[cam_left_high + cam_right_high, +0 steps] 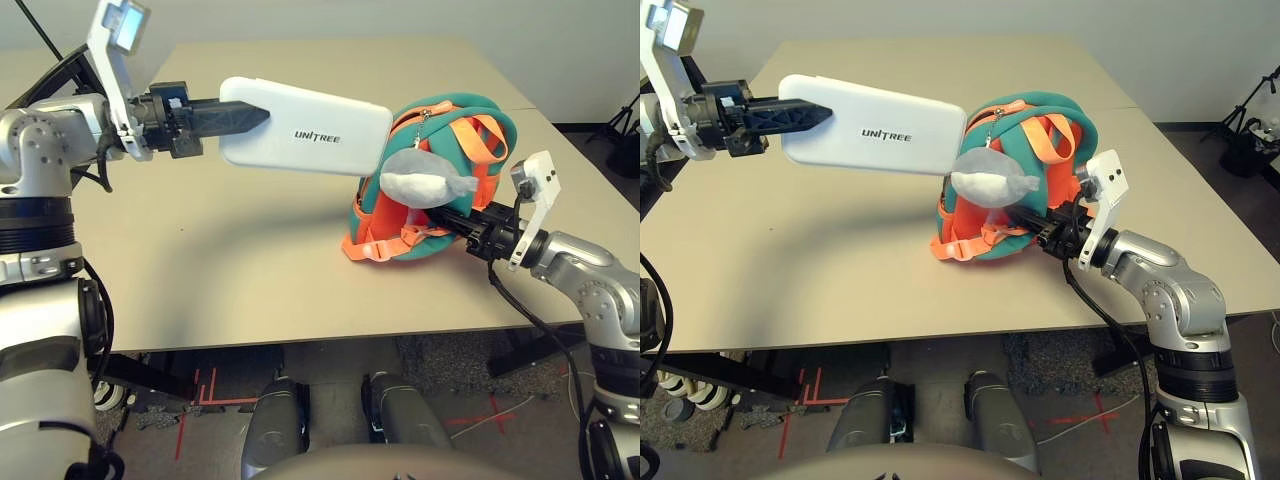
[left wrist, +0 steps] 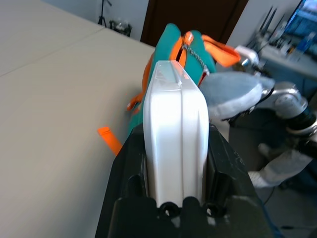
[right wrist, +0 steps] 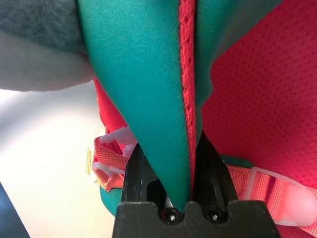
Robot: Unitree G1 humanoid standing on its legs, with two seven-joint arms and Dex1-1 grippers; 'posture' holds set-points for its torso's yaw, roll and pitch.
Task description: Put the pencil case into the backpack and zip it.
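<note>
**Inspector:** Now, the left hand [image 1: 245, 118] first. What has it got?

**Assistant:** It is closed on one short end of the pencil case [image 1: 305, 128], a black finger on each flat face. In the left wrist view the fingers [image 2: 225, 163] press against the white shell from both sides. The case is clear of the bench [image 1: 220, 260], held roughly level in the air, lettering facing the head camera.

**Inspector:** And its free end?

**Assistant:** It reaches to the top of the backpack [image 1: 440, 175], at or just over the teal upper edge. I cannot tell whether the tip has entered the opening; from the head camera the two overlap.

**Inspector:** Position of the backpack?

**Assistant:** It sits on the bench, on the right side, orange straps [image 1: 385, 245] spilling onto the surface at its base. The grey plush whale [image 1: 425, 180] hangs on its front, just below the free end of the case.

**Inspector:** The right hand [image 1: 455, 222]?

**Assistant:** It is low at the side of the backpack nearest the right arm, fingers nearly together and pinching a fold of the fabric. The right wrist view shows a teal panel with an orange seam [image 3: 187, 74] running down between the two fingers [image 3: 141, 173], gripped there
</note>
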